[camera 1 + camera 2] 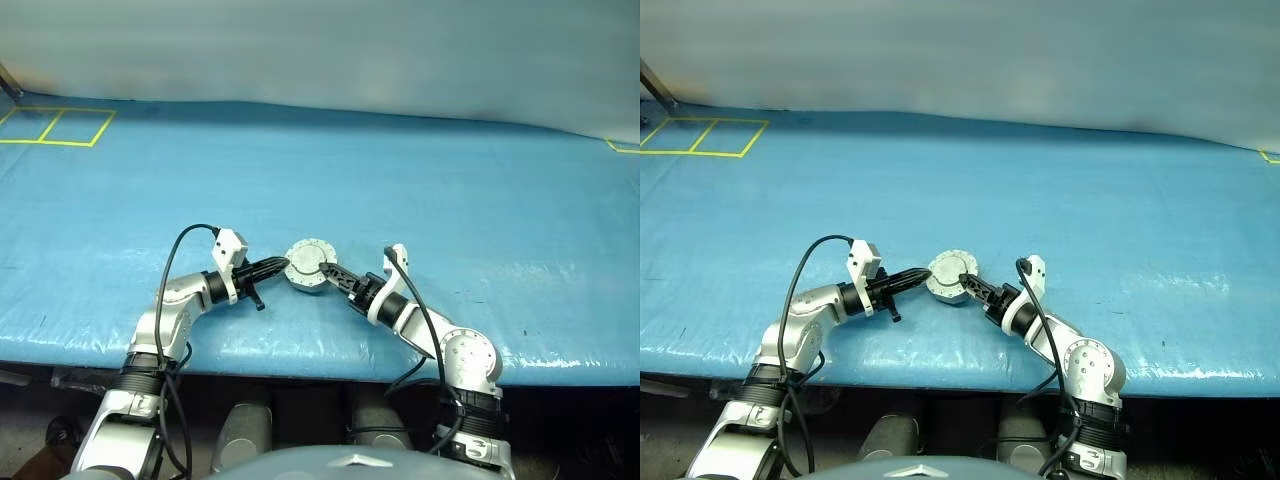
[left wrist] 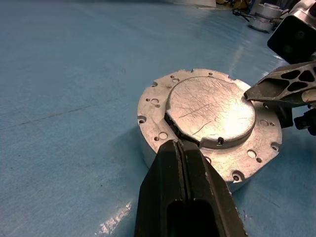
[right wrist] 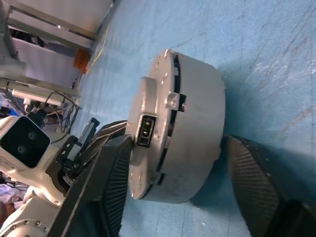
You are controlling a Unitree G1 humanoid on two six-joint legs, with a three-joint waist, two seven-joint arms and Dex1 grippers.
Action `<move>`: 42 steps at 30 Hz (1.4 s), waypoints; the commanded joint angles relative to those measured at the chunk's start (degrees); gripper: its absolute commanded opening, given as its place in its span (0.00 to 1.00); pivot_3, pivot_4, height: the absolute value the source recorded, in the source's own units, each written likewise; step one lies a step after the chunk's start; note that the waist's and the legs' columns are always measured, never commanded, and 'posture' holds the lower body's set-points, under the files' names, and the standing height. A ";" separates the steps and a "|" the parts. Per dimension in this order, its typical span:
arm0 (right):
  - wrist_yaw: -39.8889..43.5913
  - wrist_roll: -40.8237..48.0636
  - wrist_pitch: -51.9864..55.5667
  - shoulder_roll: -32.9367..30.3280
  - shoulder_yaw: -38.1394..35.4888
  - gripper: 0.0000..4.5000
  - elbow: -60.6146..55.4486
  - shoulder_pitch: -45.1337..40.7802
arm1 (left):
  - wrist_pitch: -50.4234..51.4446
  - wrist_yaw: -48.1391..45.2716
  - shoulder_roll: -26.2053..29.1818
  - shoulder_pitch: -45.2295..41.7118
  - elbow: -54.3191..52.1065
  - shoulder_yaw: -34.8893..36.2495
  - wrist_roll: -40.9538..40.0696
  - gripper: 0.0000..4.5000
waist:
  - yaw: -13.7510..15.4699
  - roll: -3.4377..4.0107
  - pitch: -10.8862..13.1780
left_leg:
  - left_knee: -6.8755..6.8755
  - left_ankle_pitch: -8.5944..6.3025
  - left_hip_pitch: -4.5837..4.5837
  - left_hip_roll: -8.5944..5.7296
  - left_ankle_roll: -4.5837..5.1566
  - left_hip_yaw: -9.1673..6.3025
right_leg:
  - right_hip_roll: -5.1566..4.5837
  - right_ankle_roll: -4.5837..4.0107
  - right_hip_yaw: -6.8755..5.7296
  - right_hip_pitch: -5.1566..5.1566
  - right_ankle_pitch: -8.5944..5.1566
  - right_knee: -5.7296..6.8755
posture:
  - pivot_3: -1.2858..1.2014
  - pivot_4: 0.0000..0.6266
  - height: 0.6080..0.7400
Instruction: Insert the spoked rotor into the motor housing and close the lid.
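- Motor housing (image 1: 308, 272) is seen near the front edge of the table (image 1: 450, 190), between the two grippers, roughly centre of the head views.
- Lid (image 2: 212, 111) is seen lying flat on top of the housing, pale grey outside face up; appears closed or nearly so, w/ a thin dark gap visible at the near edge.
- No rotor is seen outside; judged already inside, though the interior is hidden.
- Left gripper (image 2: 183, 148): jaws pressed together, holding nothing, tip touching the lid's edge at the gap.
- Right gripper (image 3: 173, 163): jaws set astride the housing's side wall, one each side; whether contact is made can't be told.
- Judged remaining: final seating of the lid, then release.
- Surface: table covered w/ a blue, slightly wrinkled sheet; yellow tape squares (image 1: 60, 125) marked at the far left corner.
- Room: pale wall behind; equipment and cables glimpsed in the right wrist view.
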 commanded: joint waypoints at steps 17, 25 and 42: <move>-2.96 5.91 -1.78 0.52 -1.44 0.28 -0.05 -1.10 | 1.86 1.37 -1.63 0.57 0.39 3.08 -2.10 0.00 | 0.00 0.06 0.01 | 0.00 0.00 -0.07 0.00 -0.01 -0.01 | -0.01 0.00 -0.01 -0.05 0.00 -0.04 | 0.52 0.24 1.00; -6.61 15.76 -4.00 2.58 -5.81 0.28 -0.68 -3.10 | 8.21 3.36 -5.30 1.10 -3.50 8.92 -10.91 0.00 | -0.06 0.15 0.11 | 0.01 0.01 -0.53 -0.02 0.01 -0.08 | 0.00 0.01 -0.08 -0.40 0.01 -0.05 | 0.52 0.24 1.00; -9.21 31.07 -9.53 2.06 -5.80 0.28 -2.63 -4.98 | 25.13 8.84 -12.25 6.06 -12.17 16.72 -32.70 0.85 | -1.16 0.19 0.17 | 0.06 0.02 -0.64 -0.02 0.03 -0.08 | 0.02 0.02 -0.07 -0.50 0.02 -0.02 | 0.52 0.24 1.00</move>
